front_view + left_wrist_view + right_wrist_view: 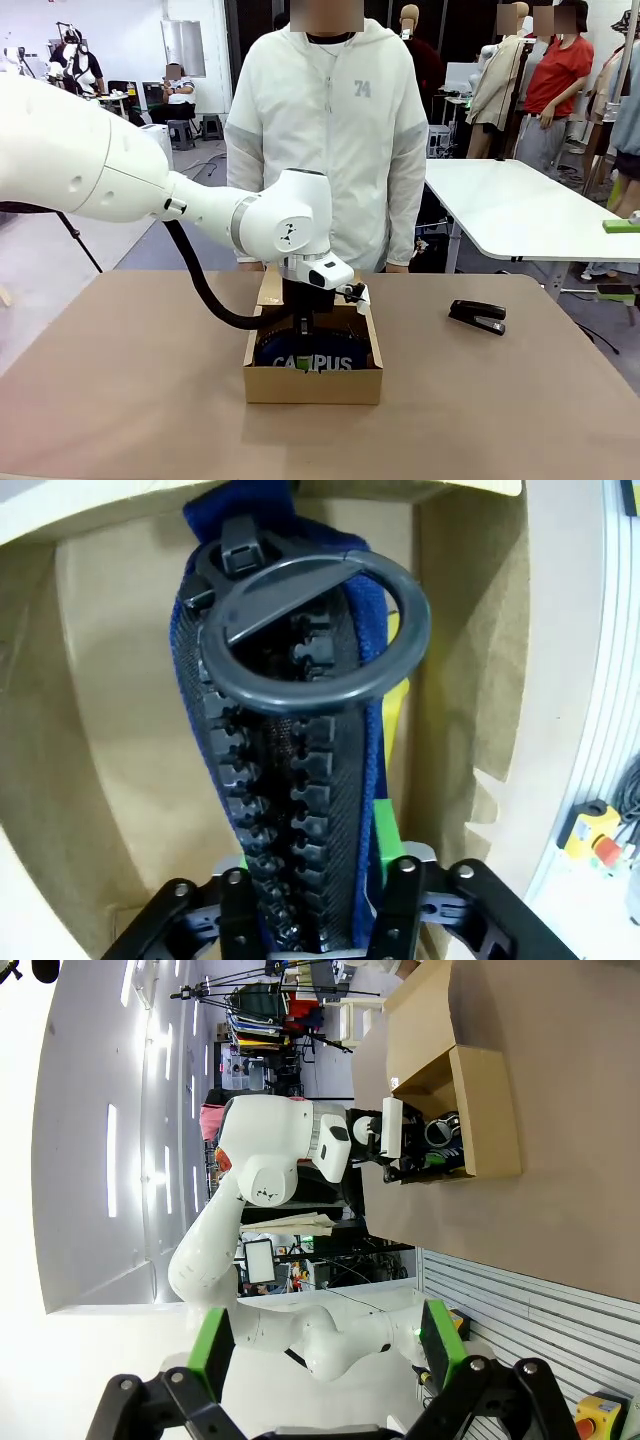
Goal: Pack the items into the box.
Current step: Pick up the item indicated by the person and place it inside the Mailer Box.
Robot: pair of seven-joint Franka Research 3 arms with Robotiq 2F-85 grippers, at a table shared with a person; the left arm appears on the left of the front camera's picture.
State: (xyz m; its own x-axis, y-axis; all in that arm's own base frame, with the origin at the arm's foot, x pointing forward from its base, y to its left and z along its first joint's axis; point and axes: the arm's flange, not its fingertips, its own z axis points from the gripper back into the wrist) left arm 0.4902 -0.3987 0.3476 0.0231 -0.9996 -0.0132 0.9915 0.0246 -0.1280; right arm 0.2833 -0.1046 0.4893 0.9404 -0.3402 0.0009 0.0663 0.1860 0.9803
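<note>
Navy fabric pencil case (318, 358), one, lies inside the single cardboard box (312, 386) at mid-desk (120, 390). Its long axis runs parallel to the desk's near edge, "CAMPUS" lettering faces that edge, zip uppermost. Left gripper (315, 880) reaches down into the box, fingers flanking the case; pinching or slack, cannot tell. One black stapler (477, 316) lies flat right of the box, well apart, long axis roughly along the far edge. Right gripper (325, 1350) is spread wide.
</note>
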